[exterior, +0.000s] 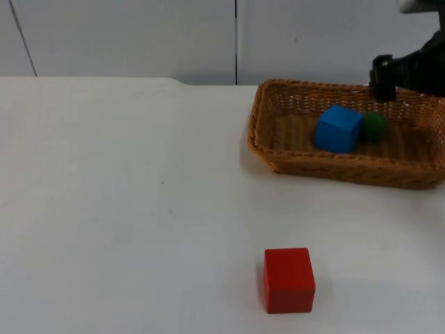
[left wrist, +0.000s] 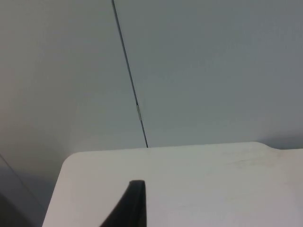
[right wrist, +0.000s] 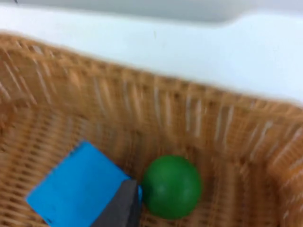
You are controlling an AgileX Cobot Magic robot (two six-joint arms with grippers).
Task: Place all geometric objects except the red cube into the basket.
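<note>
Right gripper point(exterior: 383, 85) over basket point(exterior: 278, 149) — blue cube point(exterior: 338, 128), green ball point(exterior: 375, 125) inside — grip unclear.

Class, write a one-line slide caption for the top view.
Blue cube and green ball lie in the wicker basket, right gripper above its far rim; red cube sits outside on the table.

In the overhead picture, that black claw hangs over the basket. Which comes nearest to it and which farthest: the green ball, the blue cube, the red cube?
Measured from the right gripper, above the basket's back rim:
1. Green ball, inside the basket, just below the gripper.
2. Blue cube, inside the basket, beside the ball.
3. Red cube, out on the table's front part.
</note>
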